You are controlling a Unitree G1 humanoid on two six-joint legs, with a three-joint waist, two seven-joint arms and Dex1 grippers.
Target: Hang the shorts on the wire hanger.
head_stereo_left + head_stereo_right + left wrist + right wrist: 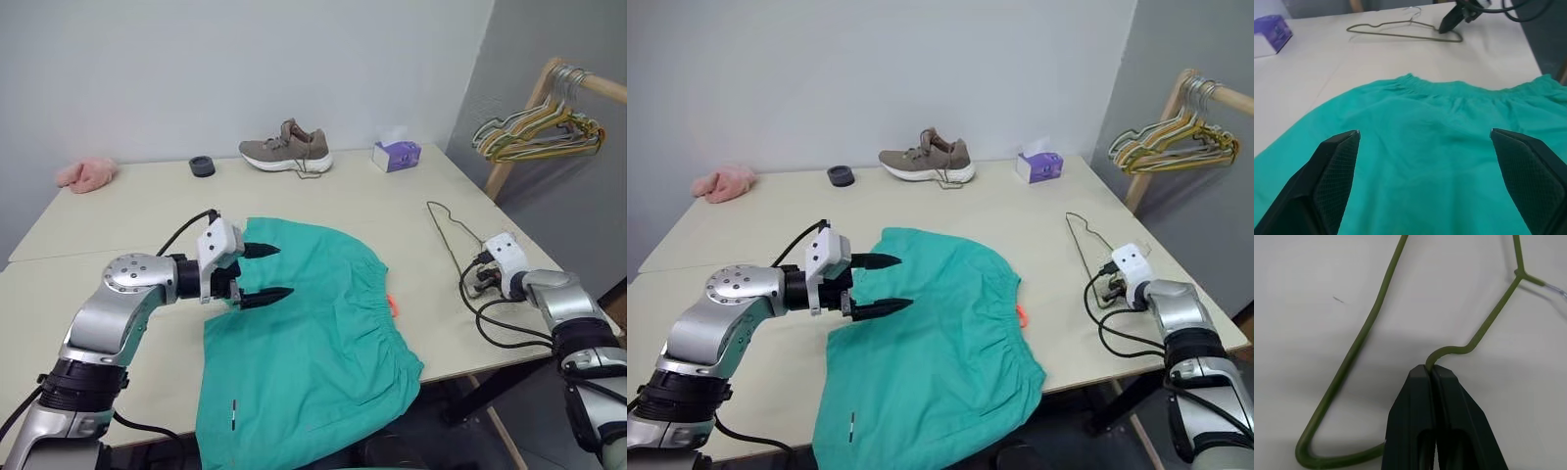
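Shorts flat on the desk; my right end effector clamped on the wire hanger.

The shorts (pixel 313 343) lie spread across the near middle of the desk (pixel 118 211), their lower part draping over its front edge, the gathered waistband turned toward the wire hanger (pixel 453 238). That hanger lies flat on the desk, well apart from the shorts on my right. My right end effector (pixel 1431 374) has its fingers pressed together on the hanger's wire at a bend in one shoulder. My left end effector (pixel 263 272) hovers over the shorts with both fingers spread wide, grasping nothing. A shoe (pixel 286 149) stands at the desk's far edge.
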